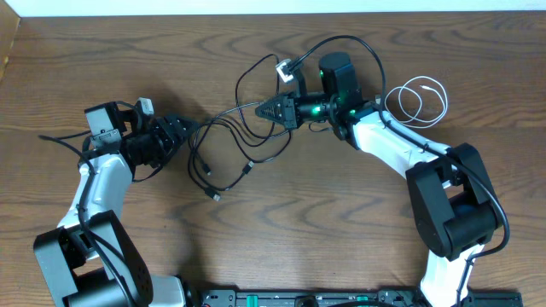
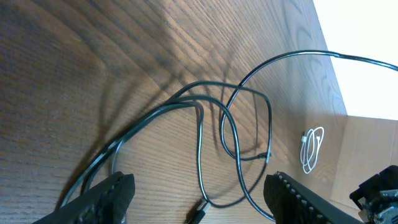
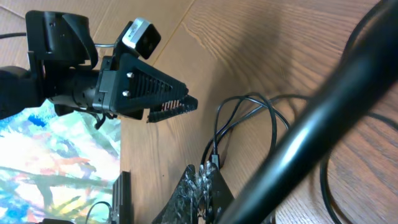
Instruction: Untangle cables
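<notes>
On the brown wooden table [image 1: 341, 213] I see the right gripper [image 1: 266, 109] clenched on the black cable [image 2: 199, 149], whose loops sprawl between the 2 arms. The left gripper [image 1: 183, 130] is spread wide over several strands. The white cable [image 2: 309, 151] lies coiled apart, beside the right arm

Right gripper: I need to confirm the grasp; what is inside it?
The black cable enters the shut right gripper; the pinched stretch itself is covered, so its exact seating cannot be seen.
</notes>
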Motion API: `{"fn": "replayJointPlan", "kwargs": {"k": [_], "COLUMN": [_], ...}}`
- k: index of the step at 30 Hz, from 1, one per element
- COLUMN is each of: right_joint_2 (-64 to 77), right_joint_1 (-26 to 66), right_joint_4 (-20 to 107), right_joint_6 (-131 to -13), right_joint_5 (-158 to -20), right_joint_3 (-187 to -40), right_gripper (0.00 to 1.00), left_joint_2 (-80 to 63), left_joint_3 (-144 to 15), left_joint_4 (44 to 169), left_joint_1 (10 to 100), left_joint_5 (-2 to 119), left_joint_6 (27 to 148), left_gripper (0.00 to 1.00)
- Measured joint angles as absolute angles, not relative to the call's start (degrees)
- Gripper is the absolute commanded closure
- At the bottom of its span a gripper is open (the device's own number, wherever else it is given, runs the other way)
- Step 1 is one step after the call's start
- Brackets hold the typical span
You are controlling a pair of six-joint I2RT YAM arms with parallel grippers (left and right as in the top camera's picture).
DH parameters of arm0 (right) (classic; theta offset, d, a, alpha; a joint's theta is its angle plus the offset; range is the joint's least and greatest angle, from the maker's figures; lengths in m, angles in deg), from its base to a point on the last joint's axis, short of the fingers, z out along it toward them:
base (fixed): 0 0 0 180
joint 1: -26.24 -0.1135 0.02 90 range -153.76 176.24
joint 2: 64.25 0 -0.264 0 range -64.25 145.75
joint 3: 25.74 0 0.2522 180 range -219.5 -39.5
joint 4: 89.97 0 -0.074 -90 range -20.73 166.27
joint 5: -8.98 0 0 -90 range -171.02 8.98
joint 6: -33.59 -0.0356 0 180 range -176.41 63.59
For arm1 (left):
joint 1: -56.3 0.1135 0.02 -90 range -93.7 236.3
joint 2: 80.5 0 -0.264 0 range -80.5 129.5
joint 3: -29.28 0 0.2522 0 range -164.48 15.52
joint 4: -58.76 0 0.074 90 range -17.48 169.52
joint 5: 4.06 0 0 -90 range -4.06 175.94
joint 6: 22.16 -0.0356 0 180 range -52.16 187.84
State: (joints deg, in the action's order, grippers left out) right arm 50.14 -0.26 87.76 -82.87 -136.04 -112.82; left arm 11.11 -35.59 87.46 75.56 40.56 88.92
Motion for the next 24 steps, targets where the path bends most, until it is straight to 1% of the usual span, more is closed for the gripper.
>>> {"fn": "replayJointPlan", "kwargs": {"k": [4, 7, 11, 12, 16, 20, 24], "right_joint_2": [50.14, 50.14, 50.03, 50.01, 48.7, 45.22, 42.36], "right_joint_1": [-0.74, -0.67, -0.63, -0.61, -0.32, 1.16, 3.48], "right_joint_4": [89.55, 95.1, 108.5, 114.21, 122.58, 120.04, 108.7], "right_joint_6": [-83.0, -84.07, -88.88, -91.55, -95.92, -98.43, -98.54], "right_joint_5": [-135.69, -136.53, -137.66, -137.82, -138.1, -138.25, -138.41], "right_joint_3": [-112.82, -112.64, -112.4, -112.4, -112.49, -113.87, -120.4], "right_gripper": [0.99, 0.99, 0.99, 0.99, 0.99, 0.99, 0.99], "left_joint_2": [11.11, 11.11, 11.11, 11.11, 11.11, 11.11, 11.11], "left_joint_3": [-35.59, -35.59, -35.59, -35.59, -35.59, -35.59, -35.59], "left_joint_4": [87.46, 87.46, 87.5, 87.63, 88.16, 88.59, 88.59], "left_joint_1": [75.56, 75.56, 75.56, 75.56, 75.56, 75.56, 75.56], "left_joint_5": [40.6, 40.88, 41.65, 42.17, 44.62, 46.28, 47.13], "left_joint_6": [88.88, 88.79, 88.75, 88.75, 88.97, 89.03, 89.03], "left_gripper": [0.28, 0.28, 0.28, 0.28, 0.28, 0.28, 0.28]}}
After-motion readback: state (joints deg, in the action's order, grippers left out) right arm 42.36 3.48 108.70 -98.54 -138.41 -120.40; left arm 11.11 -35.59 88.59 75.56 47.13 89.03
